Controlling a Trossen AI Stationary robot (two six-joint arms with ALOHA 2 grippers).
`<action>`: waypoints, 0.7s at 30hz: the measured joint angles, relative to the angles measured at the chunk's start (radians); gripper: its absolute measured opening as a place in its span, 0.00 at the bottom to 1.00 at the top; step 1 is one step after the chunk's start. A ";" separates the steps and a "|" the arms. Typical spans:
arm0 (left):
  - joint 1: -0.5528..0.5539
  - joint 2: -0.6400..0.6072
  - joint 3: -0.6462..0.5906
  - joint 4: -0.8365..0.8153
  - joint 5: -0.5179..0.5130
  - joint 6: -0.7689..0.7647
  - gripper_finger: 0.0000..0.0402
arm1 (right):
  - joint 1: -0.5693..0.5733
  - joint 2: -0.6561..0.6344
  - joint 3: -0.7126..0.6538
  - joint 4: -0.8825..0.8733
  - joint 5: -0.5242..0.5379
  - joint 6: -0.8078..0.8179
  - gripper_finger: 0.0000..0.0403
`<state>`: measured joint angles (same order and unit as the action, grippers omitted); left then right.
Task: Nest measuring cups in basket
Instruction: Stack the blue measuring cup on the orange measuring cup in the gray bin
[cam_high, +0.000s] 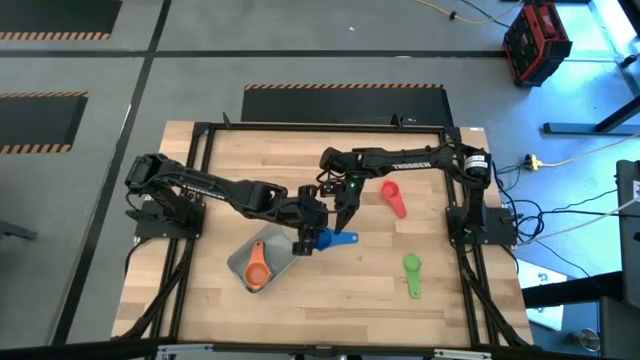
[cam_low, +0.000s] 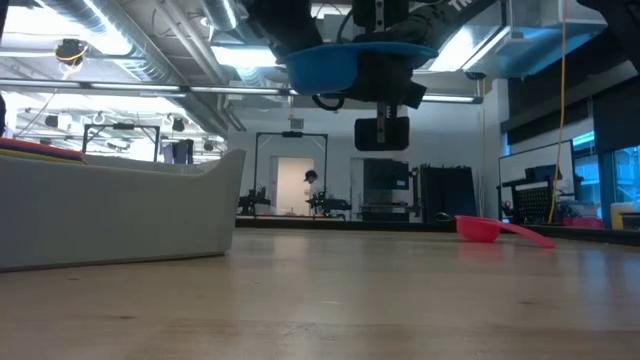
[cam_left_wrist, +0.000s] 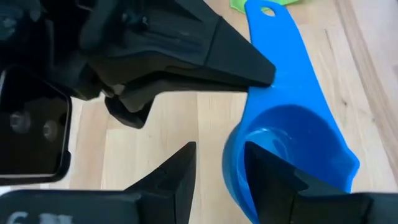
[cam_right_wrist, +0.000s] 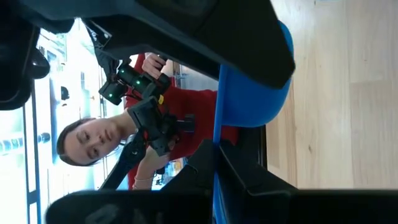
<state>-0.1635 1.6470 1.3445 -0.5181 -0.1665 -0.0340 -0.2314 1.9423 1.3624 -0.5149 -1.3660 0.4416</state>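
The blue measuring cup (cam_high: 330, 240) hangs in the air between both grippers, bowl opening up, high above the table in the low view (cam_low: 325, 65). My right gripper (cam_right_wrist: 217, 180) is shut on its handle. My left gripper (cam_left_wrist: 221, 180) is open around the bowl's wall, with one finger (cam_left_wrist: 273, 180) inside the bowl and the other (cam_left_wrist: 177, 180) outside with a gap. Whether the inner finger touches the wall cannot be told. The grey basket (cam_high: 243, 255) sits near the table's near-left and holds an orange cup (cam_high: 256, 272). The pink-red cup (cam_high: 393, 197) and the green cup (cam_high: 412, 272) lie on the table. My right gripper pinches the blue cup's flat handle (cam_left_wrist: 256, 93) close to where it joins the bowl, one finger on each flat face. The fingers come from the table's far side, slanting down, across the handle. The cup is lifted clear and level, with its bowl toward my left gripper.
The basket's wall (cam_low: 120, 215) rises at the left of the low view, and the pink-red cup (cam_low: 490, 228) lies at the right. A person in red (cam_right_wrist: 124, 137) stands at the table's near side. Bare wood lies between the blue cup and the green one.
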 joint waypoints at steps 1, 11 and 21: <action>0.000 0.000 0.000 0.000 -0.002 -0.008 0.32 | 0.000 0.000 0.000 0.000 0.001 0.000 0.03; 0.001 0.000 0.000 -0.002 0.001 0.002 0.19 | 0.000 0.000 0.000 0.004 0.003 -0.001 0.03; 0.001 0.000 -0.001 -0.003 -0.002 0.002 0.03 | 0.000 0.000 0.000 0.009 0.014 0.004 0.03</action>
<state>-0.1627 1.6470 1.3437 -0.5208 -0.1686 -0.0322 -0.2310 1.9423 1.3624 -0.5056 -1.3523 0.4454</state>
